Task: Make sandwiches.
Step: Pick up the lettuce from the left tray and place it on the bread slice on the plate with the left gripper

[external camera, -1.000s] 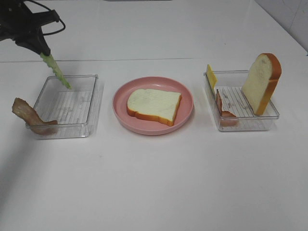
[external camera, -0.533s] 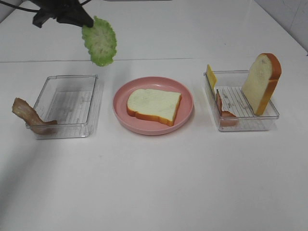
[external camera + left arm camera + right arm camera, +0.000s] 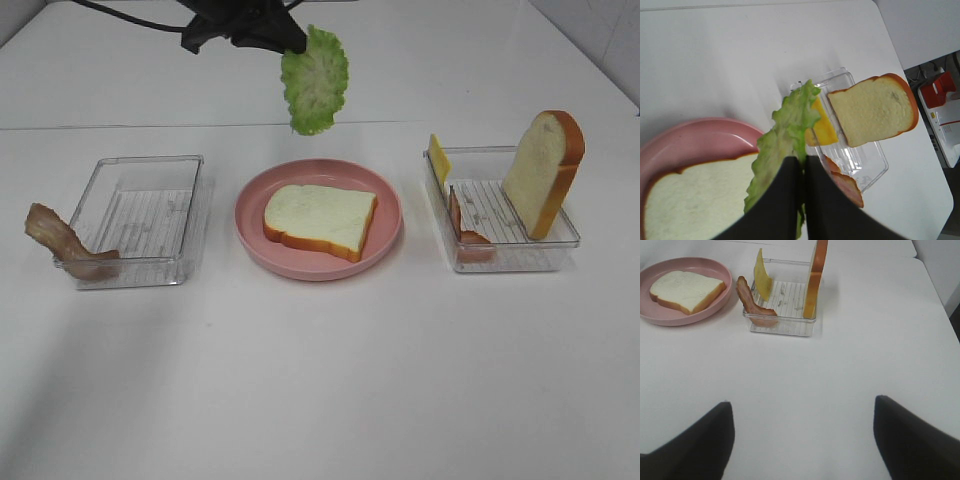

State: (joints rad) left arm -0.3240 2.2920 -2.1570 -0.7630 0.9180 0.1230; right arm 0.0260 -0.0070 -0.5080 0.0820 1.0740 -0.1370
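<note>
Exterior high view: left gripper pinches the lettuce at upper centre; right gripper is spread. Next, I reckon: lettuce down flat onto the plated bread.

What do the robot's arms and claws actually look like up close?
Both are matt black. The left gripper ends in two flat, smooth fingers tapering to blunt tips; a black cable runs from its arm. The right gripper shows as two dark wedge shapes. No markings visible.
</note>
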